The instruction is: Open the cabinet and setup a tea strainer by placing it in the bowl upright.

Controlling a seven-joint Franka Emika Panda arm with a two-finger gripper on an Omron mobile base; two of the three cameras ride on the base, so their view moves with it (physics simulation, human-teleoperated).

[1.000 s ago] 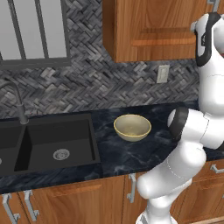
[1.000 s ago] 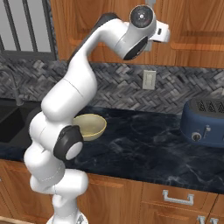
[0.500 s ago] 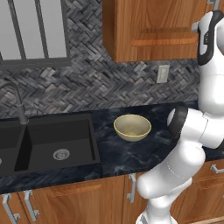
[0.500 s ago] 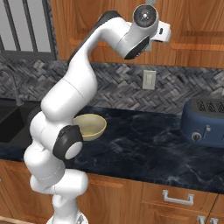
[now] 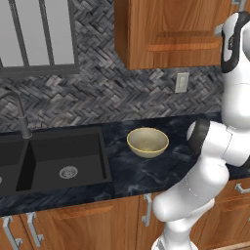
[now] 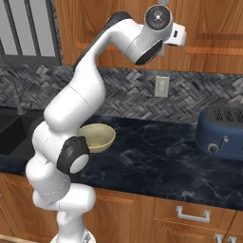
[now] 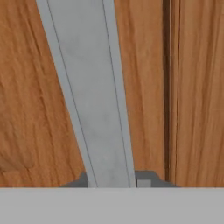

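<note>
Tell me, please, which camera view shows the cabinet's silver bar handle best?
The hand view: the handle runs close-up and slanted across the wooden door, down between the tool's fingertips. In the left base view, just a short piece peeks out at the top right corner; the right base view has the arm covering it.

Open black countertop (image 6: 161, 156) is left between the bowl (image 5: 148, 142) and the toaster (image 6: 222, 133). The way into the cabinet (image 5: 166, 29) is barred by its shut door, whose silver bar handle (image 7: 94, 96) is closely flanked by the gripper (image 7: 111, 178).
</note>
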